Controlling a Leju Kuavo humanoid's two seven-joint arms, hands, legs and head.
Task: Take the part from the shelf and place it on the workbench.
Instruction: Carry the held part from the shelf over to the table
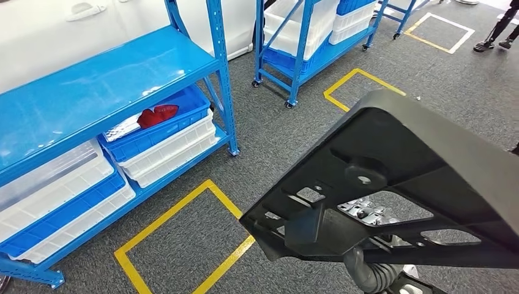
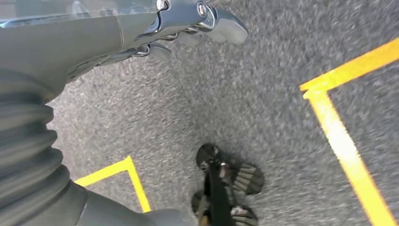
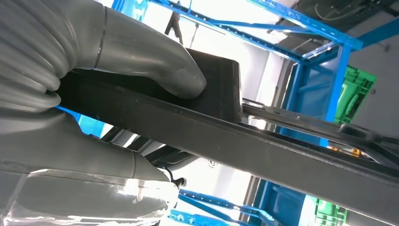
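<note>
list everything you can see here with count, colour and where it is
part: one, black, large flat frame held up in front of the camera
shelf racks: at least two, blue, left and rear centre
bins: several, blue and white, stacked on the lower shelves
red item: one, in the top blue bin of the left rack
floor markings: several, yellow rectangles on grey carpet
another robot's feet: dark, far right rear
left robot hand: grey, hanging over the floor, holding nothing
right robot hand: grey, thumb pressed on the part, gripping it

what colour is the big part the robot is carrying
Black, or a very dark grey: the part held by the right hand shows best in the head view.
</note>
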